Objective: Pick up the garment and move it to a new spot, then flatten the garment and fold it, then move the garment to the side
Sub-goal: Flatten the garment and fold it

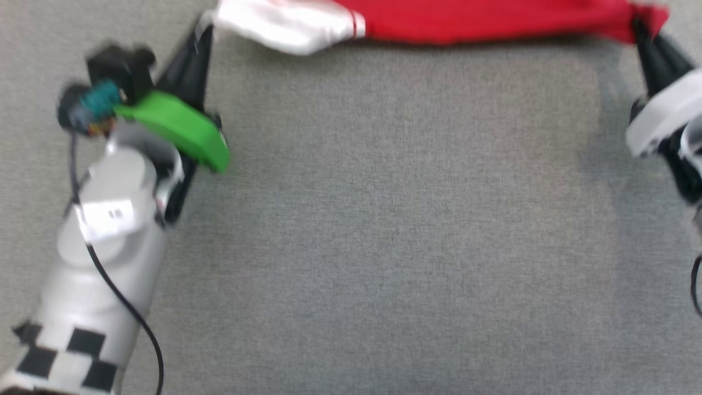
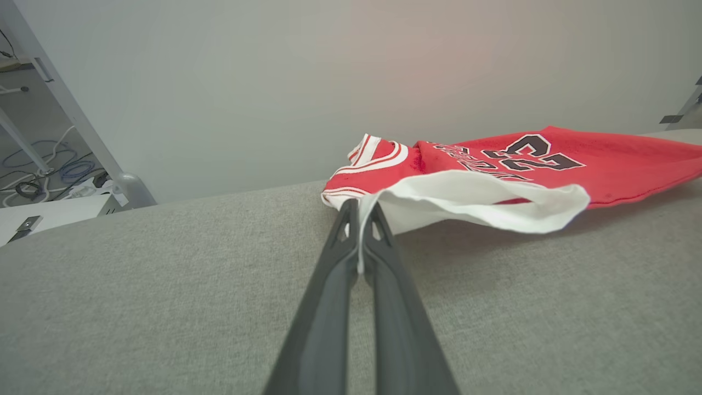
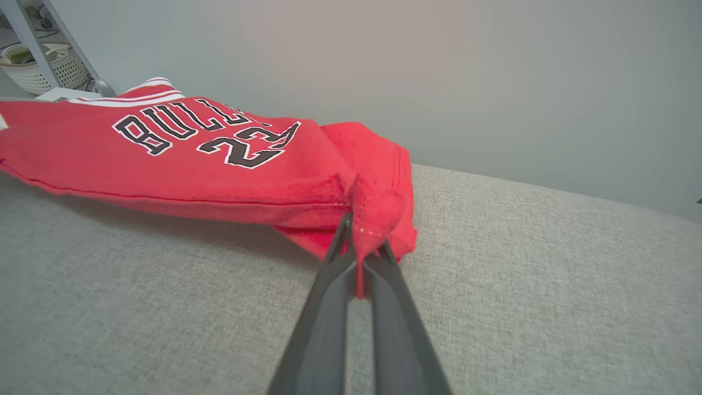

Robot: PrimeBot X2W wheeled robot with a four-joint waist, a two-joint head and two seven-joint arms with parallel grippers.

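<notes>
The garment is a red shirt with a white sleeve, stretched along the top edge of the head view between both grippers. My left gripper is shut on the white sleeve end at the upper left; in the left wrist view the white cloth sits pinched between the fingers of the left gripper, with the garment showing its "23" print beyond. My right gripper is shut on the red hem corner at the upper right; the right gripper holds a bunched red fold of the garment, "BULLS 23" facing up.
The grey fabric table spreads wide below the garment. A pale wall stands behind the far edge. A metal frame leg with cables is at the left, and a white basket sits on a shelf off the table.
</notes>
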